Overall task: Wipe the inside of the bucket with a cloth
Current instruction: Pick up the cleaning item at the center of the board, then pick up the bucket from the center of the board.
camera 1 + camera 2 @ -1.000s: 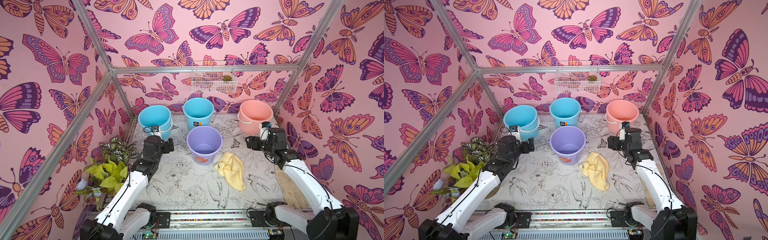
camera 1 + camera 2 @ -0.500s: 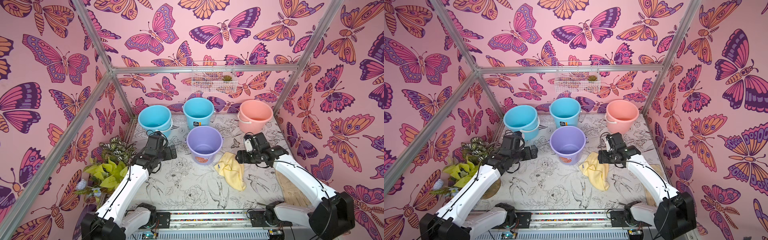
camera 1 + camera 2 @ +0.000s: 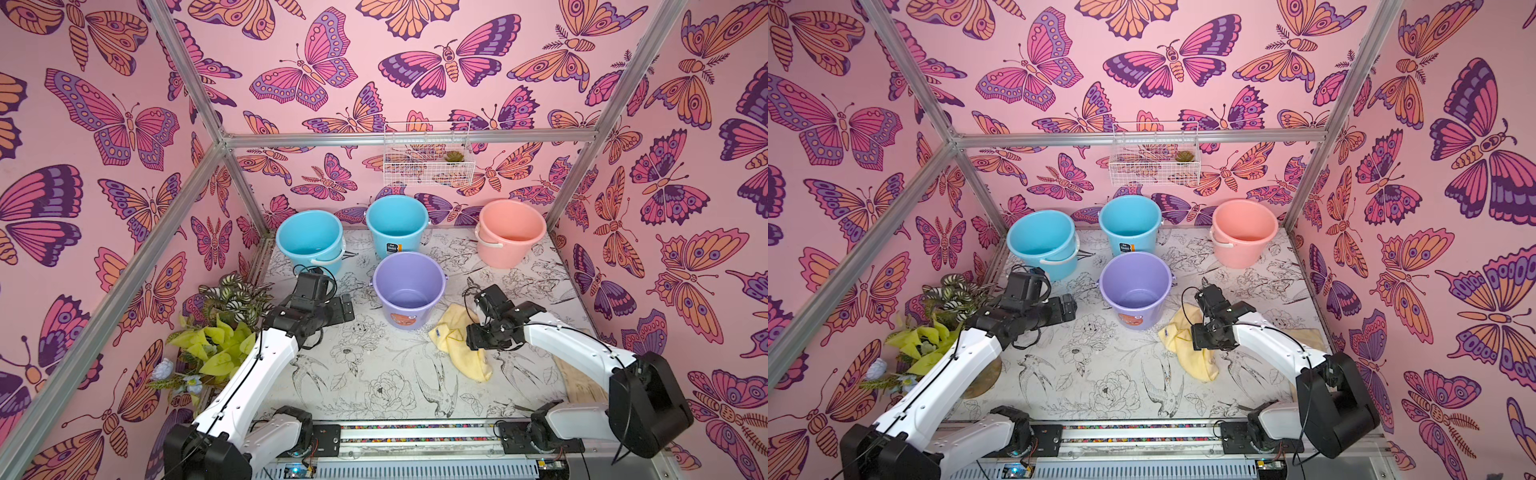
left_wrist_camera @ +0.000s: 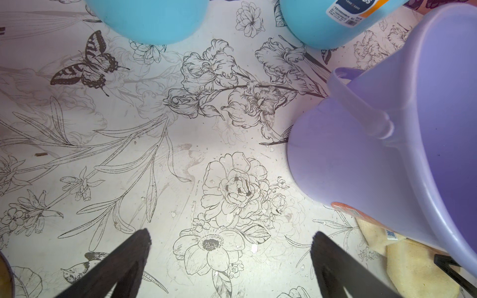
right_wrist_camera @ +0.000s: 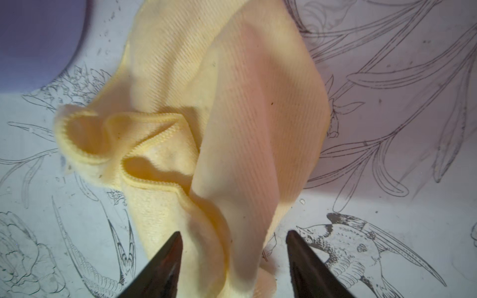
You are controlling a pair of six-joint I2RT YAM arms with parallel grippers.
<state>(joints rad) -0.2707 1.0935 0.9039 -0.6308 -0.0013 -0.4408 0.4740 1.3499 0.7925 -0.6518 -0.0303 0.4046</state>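
Both top views come through bright and even for me, soft shadows, straight lines bowing near the edges. Right wrist view's dimmer, pinkish-purple cast over the cloth (image 5: 258, 116), dark shadows in its folds.

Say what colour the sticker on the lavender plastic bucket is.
Orange sticker, best in a top view.

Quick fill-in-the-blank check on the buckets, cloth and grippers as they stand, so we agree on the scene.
The soft pale-yellow cloth lies on the table beside the lavender-purple round plastic bucket, not ____ it.
The right gripper has open jaws astride a fold of the ____.
The left gripper is open and holds ____.
Behind the lavender bucket stand ____ sky-blue plastic buckets.
Missing: inside; cloth; nothing; two.
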